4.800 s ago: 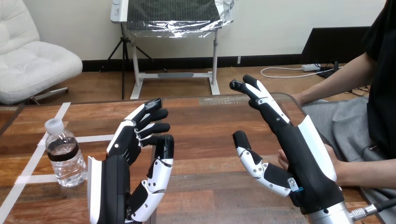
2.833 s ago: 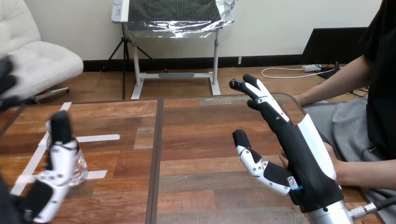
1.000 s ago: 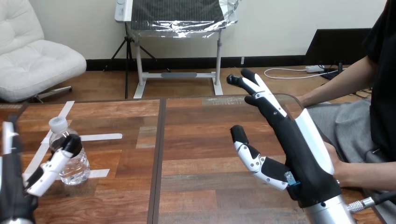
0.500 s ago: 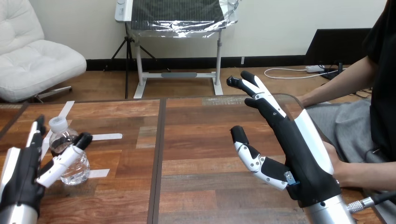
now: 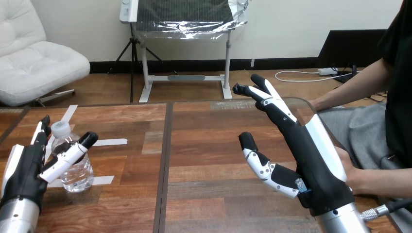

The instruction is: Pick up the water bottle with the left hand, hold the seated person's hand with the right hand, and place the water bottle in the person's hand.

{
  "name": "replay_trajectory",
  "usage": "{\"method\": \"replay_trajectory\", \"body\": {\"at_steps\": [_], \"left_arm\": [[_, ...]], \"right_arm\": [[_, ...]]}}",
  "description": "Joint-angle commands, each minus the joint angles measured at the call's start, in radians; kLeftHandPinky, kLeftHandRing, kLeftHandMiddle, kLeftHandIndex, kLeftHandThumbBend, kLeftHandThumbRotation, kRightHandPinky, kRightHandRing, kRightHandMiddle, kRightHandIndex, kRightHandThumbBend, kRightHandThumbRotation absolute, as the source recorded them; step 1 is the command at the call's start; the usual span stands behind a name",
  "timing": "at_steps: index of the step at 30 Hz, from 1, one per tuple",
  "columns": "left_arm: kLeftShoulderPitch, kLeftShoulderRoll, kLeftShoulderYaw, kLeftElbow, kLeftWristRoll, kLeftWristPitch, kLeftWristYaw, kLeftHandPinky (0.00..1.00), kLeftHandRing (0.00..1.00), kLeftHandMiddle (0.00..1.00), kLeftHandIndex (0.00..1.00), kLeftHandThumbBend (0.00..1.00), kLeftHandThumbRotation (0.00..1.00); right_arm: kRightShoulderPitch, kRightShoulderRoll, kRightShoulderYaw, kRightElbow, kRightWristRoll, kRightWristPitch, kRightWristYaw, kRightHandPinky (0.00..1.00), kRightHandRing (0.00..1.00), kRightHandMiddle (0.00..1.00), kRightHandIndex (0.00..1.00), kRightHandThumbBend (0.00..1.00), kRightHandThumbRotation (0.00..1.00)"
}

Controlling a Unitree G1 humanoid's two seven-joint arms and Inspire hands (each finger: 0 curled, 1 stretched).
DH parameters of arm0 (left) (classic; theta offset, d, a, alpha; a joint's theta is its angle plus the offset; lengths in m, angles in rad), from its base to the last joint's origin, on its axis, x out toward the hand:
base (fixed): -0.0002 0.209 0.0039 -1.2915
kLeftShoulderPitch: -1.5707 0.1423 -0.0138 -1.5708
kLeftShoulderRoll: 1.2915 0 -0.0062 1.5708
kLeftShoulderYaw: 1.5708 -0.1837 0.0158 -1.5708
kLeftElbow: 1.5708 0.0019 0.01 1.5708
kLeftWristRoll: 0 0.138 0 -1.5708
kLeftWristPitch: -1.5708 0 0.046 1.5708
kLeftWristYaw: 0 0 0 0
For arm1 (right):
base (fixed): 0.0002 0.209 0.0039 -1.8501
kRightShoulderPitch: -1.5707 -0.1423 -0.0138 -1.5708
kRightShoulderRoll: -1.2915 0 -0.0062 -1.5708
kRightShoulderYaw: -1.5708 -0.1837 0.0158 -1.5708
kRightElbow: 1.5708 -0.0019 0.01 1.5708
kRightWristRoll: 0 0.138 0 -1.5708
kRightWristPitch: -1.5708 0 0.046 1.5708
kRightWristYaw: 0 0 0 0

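A clear water bottle point(image 5: 72, 167) with a white cap and dark label stands upright on the table's left. My left hand point(image 5: 26, 167) is open around it: the straight fingers lie along its left side and the thumb point(image 5: 73, 151) crosses its front. My right hand point(image 5: 303, 155) is open at the right, fingers stretched up and away, thumb spread toward the table's middle. The person's hand point(image 5: 351, 172) lies behind and under my right hand, mostly hidden by it; I cannot tell whether they touch.
White tape strips point(image 5: 107, 142) mark the wooden table point(image 5: 204, 160) round the bottle. A dark seam point(image 5: 164, 165) runs down the tabletop. The person's other arm point(image 5: 350, 87) reaches in at the far right edge.
My left hand came down from the right of the bottle and moved left to it, fingers to its left and thumb across its front. My right hand has barely moved.
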Motion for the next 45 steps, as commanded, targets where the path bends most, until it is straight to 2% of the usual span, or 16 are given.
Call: {"method": "replay_trajectory", "body": {"at_steps": [1, 8, 20, 33, 45], "left_arm": [[-0.098, 0.027, 0.005, 0.032, 0.006, -0.001, 0.018, 1.00, 1.00, 1.00, 1.00, 1.00, 0.62], [-0.152, 0.020, -0.009, 0.080, 0.033, 0.019, 0.056, 1.00, 1.00, 1.00, 1.00, 1.00, 0.61], [-0.188, 0.015, -0.032, 0.119, 0.089, 0.030, 0.118, 1.00, 1.00, 1.00, 1.00, 1.00, 0.64], [-0.223, 0.001, -0.037, 0.159, 0.106, 0.030, 0.163, 0.98, 1.00, 1.00, 1.00, 1.00, 0.62], [-0.247, 0.001, -0.052, 0.193, 0.115, 0.027, 0.183, 0.94, 1.00, 1.00, 1.00, 0.98, 0.58]], "right_arm": [[-0.055, 0.003, -0.009, -0.016, 0.008, 0.007, -0.001, 0.90, 0.96, 0.99, 0.86, 0.16, 0.00], [-0.058, -0.004, -0.011, -0.013, -0.006, 0.002, -0.003, 0.91, 0.96, 0.99, 0.85, 0.18, 0.00], [-0.061, -0.007, -0.010, -0.009, -0.003, -0.003, 0.000, 0.90, 0.94, 0.97, 0.84, 0.18, 0.00], [-0.064, -0.010, -0.011, -0.007, -0.018, -0.008, -0.004, 0.90, 0.93, 0.96, 0.83, 0.18, 0.00], [-0.063, -0.012, -0.012, -0.009, -0.008, -0.005, 0.003, 0.89, 0.92, 0.96, 0.83, 0.18, 0.00]]}}
